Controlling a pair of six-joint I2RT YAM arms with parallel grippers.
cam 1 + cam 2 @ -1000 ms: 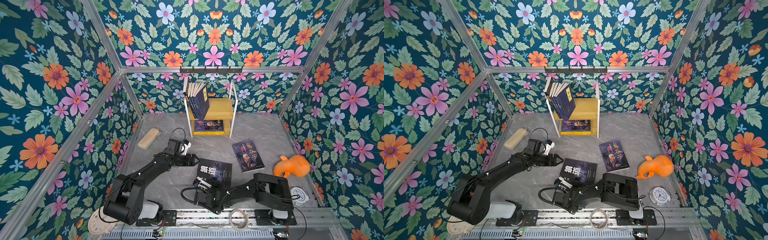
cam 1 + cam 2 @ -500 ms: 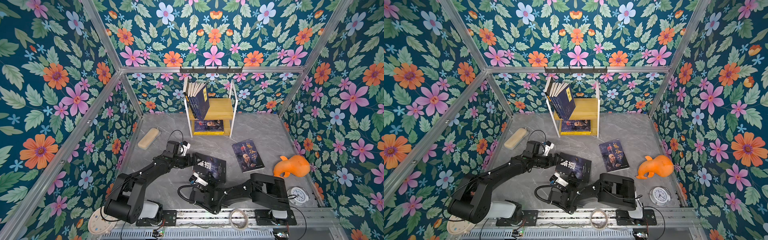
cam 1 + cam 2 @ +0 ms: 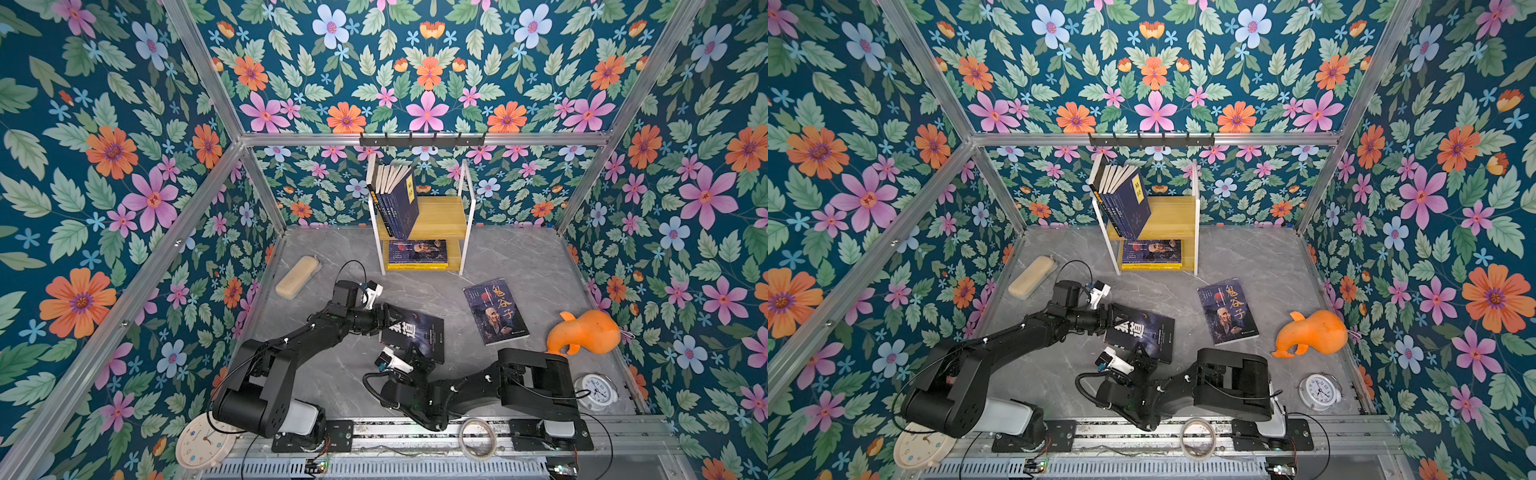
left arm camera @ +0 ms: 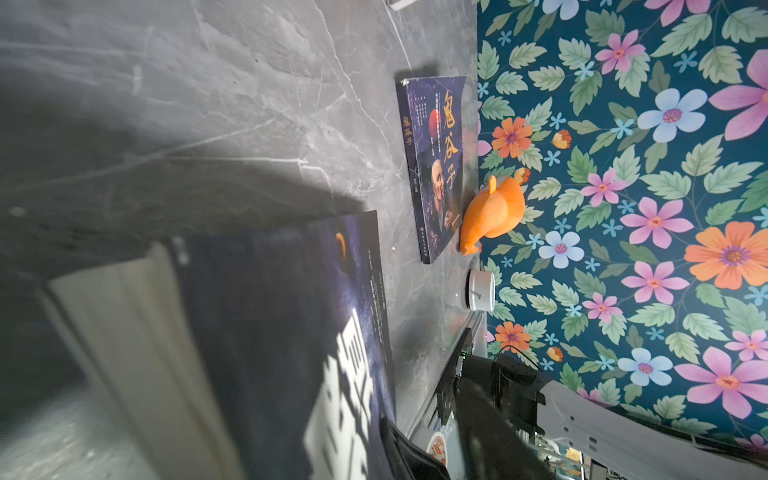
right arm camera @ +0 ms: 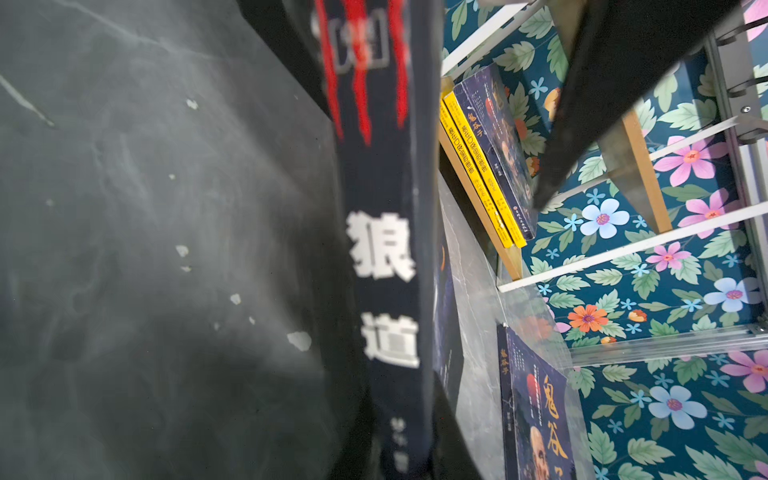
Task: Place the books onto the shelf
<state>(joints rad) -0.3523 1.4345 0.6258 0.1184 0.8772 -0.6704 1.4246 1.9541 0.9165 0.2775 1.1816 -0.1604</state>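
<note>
Right gripper (image 3: 415, 355): clamped on dark book (image 3: 419, 334), near edge.
Left gripper (image 3: 390, 322): astride its left edge; grip uncertain.
Shelf (image 3: 440, 216): straight beyond both.

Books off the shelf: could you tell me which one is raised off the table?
The dark book with big white characters, centre front; the portrait-cover book lies flat.

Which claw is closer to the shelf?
Left. The left claw is at the corner of the dark book nearest the shelf; the right claw holds its farthest edge.
</note>
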